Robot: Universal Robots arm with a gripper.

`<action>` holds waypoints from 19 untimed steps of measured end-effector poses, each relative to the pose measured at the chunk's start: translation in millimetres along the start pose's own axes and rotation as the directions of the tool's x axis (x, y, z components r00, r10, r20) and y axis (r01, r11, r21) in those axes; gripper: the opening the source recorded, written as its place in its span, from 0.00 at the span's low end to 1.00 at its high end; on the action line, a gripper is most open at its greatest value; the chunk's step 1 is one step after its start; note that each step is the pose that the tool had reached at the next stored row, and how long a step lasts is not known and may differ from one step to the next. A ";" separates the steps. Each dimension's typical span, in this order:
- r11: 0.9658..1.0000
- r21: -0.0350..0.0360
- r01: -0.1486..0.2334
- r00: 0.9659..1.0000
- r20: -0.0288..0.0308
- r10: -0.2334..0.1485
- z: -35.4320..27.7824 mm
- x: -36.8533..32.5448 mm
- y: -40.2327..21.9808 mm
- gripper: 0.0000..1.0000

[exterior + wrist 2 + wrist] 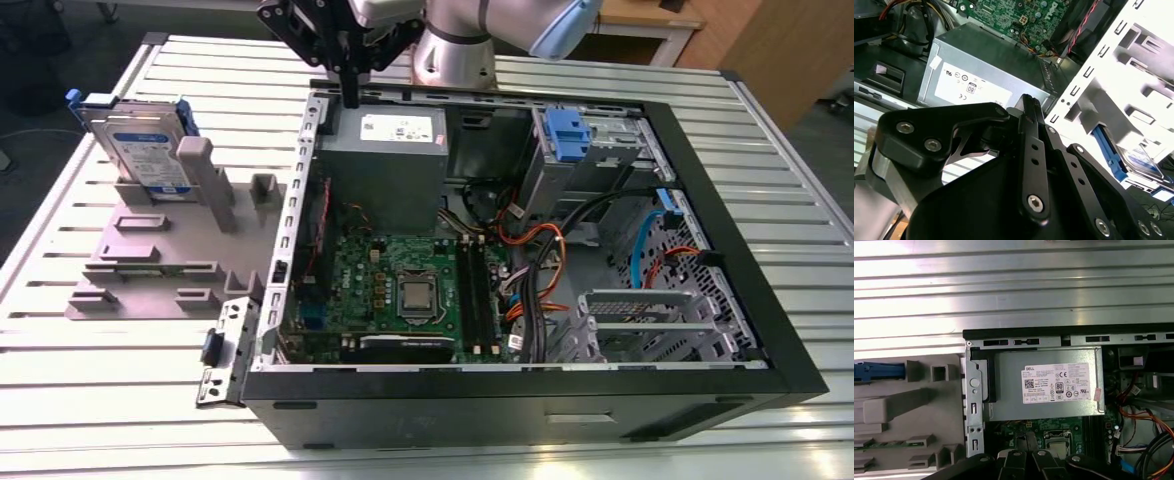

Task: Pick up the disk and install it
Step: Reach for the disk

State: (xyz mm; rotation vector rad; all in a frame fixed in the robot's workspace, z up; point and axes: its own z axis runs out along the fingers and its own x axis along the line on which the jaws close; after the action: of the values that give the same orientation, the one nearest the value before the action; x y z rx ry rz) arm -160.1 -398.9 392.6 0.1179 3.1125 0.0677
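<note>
Shiny ribbed metal table [107,400] (disk [144,150] framed in blue plastic).

Setting: robotics lab or assembly-test workshop. Evidence: ribbed aluminium counter [747,150] beneath the claw [350,98]; opened desktop computer case [534,410] directly below the claw, motherboard [400,290] exposed; grey moulded parts fixture [147,270] off to the claw's side; wooden furniture [781,50] beyond.

Bright light glares off the metal table [1004,290]; the computer case [534,410] lies shadowed.
</note>
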 end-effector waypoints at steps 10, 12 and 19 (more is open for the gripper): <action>1.000 0.000 0.000 1.000 0.000 0.000 -0.1 2.4 -0.2 0.11; 1.000 0.000 0.000 1.000 0.000 0.000 -0.1 3.5 -0.3 0.11; 1.000 0.000 0.000 1.000 0.000 0.000 -0.2 7.0 -0.6 0.11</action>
State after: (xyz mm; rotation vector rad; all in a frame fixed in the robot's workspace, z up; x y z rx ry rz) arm -167.1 -398.9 392.6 0.1179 3.1125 0.0677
